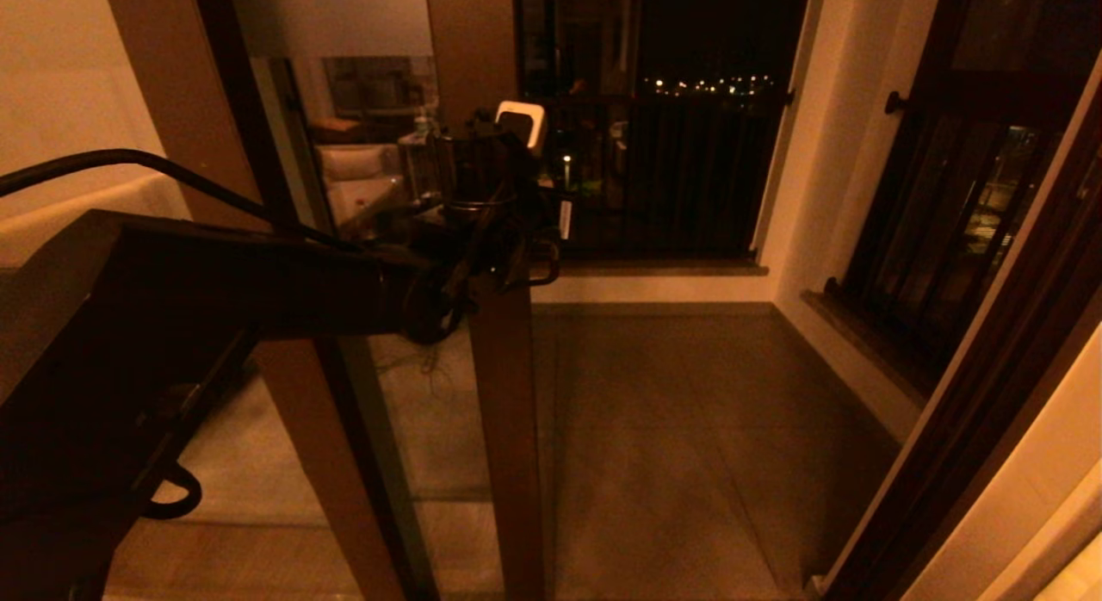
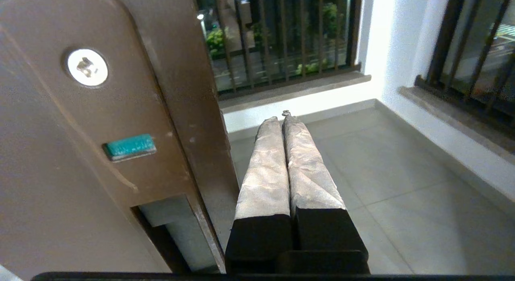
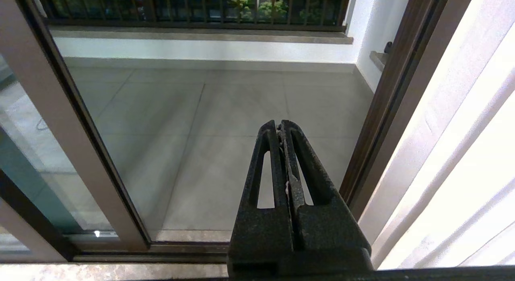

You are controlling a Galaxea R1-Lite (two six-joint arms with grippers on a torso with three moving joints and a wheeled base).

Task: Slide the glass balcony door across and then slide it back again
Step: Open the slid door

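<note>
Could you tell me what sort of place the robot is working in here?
Most likely the doorway of a home's balcony at night: a brown-framed glass balcony door opens onto a tiled floor, with a dark barred window beyond showing distant lights.

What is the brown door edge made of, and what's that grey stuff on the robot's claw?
The glass balcony door edge looks like brown-painted metal: smooth, matte, with a shiny silver screw set in it. The left claw, shut beside the door edge, has black, probably plastic fingers wrapped in wrinkly grey covering, maybe tape or cloth.
</note>
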